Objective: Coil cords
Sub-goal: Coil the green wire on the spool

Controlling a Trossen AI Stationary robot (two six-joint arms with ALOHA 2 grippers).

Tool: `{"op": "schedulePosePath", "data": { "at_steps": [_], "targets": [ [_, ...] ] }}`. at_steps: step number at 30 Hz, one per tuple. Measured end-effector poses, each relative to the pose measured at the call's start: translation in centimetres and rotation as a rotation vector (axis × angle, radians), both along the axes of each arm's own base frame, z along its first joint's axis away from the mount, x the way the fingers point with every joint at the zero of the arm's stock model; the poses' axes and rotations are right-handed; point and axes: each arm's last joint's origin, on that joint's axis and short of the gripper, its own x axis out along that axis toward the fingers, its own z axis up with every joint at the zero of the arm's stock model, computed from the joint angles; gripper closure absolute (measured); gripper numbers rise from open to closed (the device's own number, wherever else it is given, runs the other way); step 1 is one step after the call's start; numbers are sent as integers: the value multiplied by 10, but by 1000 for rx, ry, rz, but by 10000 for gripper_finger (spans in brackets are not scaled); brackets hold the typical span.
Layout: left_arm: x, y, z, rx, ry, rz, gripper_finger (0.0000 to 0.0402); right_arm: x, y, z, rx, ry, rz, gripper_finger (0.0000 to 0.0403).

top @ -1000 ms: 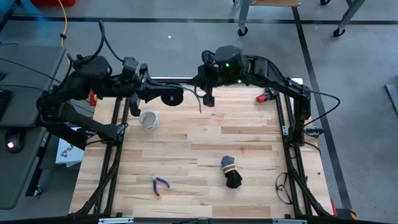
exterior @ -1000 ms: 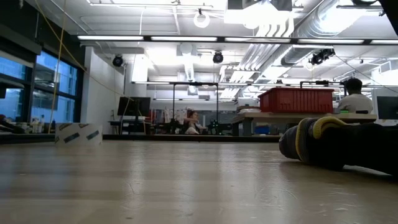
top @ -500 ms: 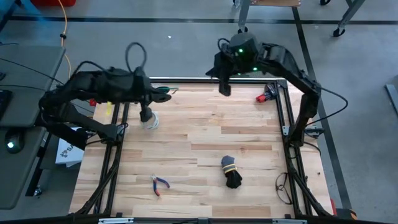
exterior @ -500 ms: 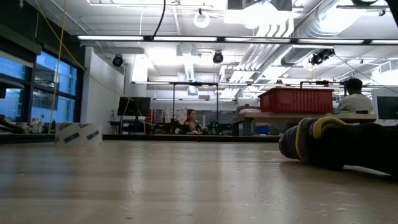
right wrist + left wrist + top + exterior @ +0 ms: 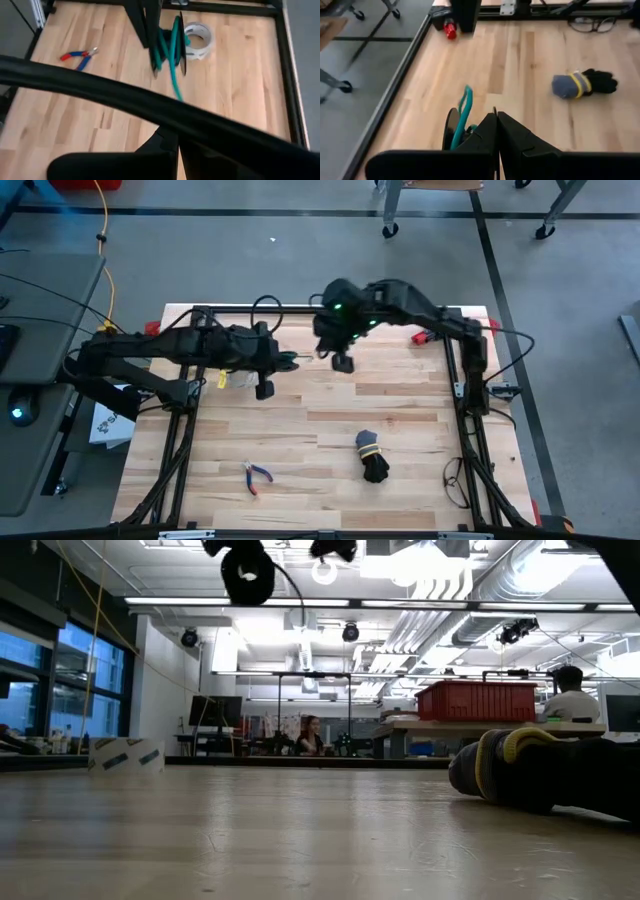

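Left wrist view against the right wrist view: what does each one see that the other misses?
Only the left wrist view shows the black and grey glove with a yellow band and a red object. Only the right wrist view shows the pliers and the pale ring. Both show the green cord and the wooden table.

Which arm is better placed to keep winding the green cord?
Probably the right. The left claw is shut on the cord coil, held above the table, and the right claw, shut and empty, hangs beside the cord's loose tail.
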Motion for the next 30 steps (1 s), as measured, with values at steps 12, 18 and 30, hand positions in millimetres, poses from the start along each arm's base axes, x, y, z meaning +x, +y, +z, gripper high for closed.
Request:
{"op": "schedulePosePath", "data": {
  "at_steps": [12,18,30],
  "targets": [
    [-32,-2,-11,64,-38,126,401,22,-50,-1,28,-206,-135,380],
    [-31,-2,-12,61,-33,135,401,28,-75,0,-35,-309,-162,289],
    [-29,0,-13,106,-13,104,401,20,-31,-9,-24,-128,78,187]
  ]
}}
